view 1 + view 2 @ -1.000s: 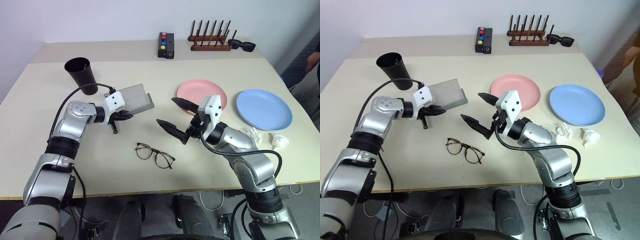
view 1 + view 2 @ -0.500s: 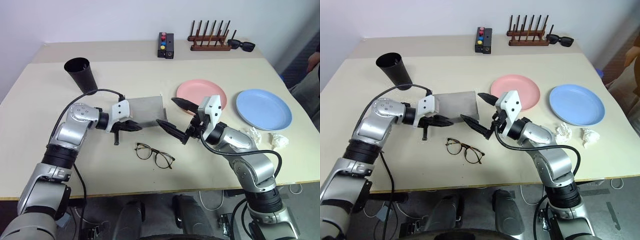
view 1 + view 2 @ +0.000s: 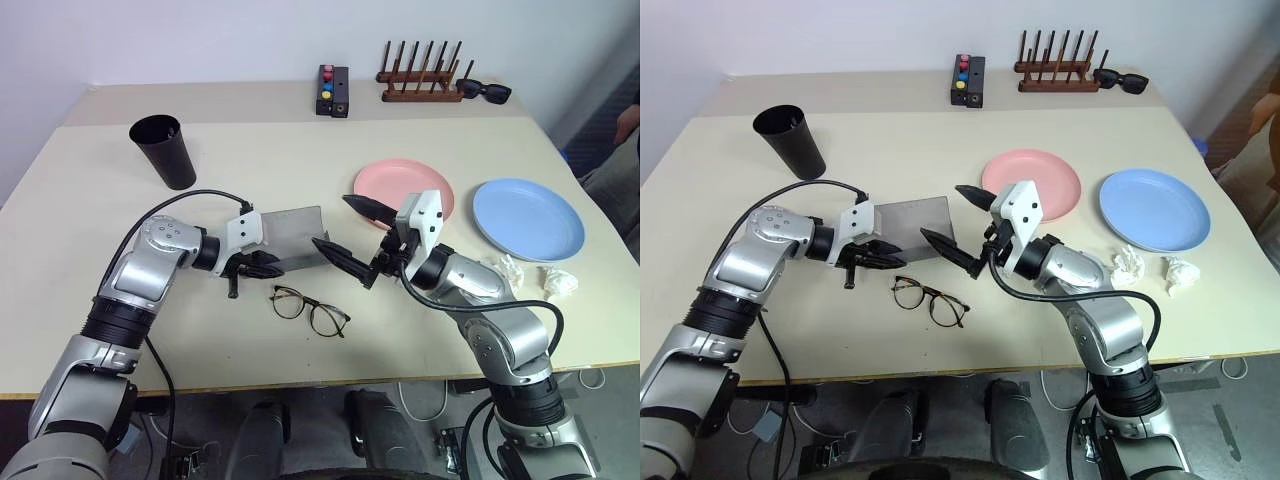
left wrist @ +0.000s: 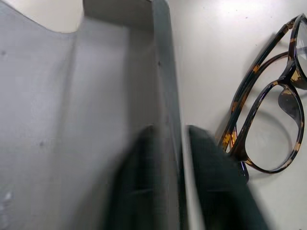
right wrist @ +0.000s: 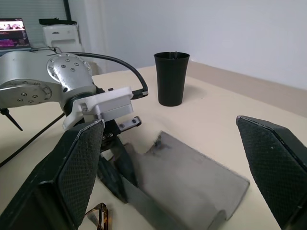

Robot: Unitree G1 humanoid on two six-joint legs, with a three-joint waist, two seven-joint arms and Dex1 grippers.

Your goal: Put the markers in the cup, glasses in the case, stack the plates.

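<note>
**Clearance, table centre**

The case (image 3: 297,233) lay between the left gripper (image 3: 268,266) and right gripper (image 3: 352,236), closing off the middle. The glasses (image 3: 309,309) sat just in front of it, with bare table to either side. The plates (image 3: 403,186) stood apart. The cup (image 3: 164,151) stood well clear at far left.

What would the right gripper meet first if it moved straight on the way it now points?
Probably the black cup, standing beyond the grey case with the left gripper at its far edge. Depth is uncertain.
</note>
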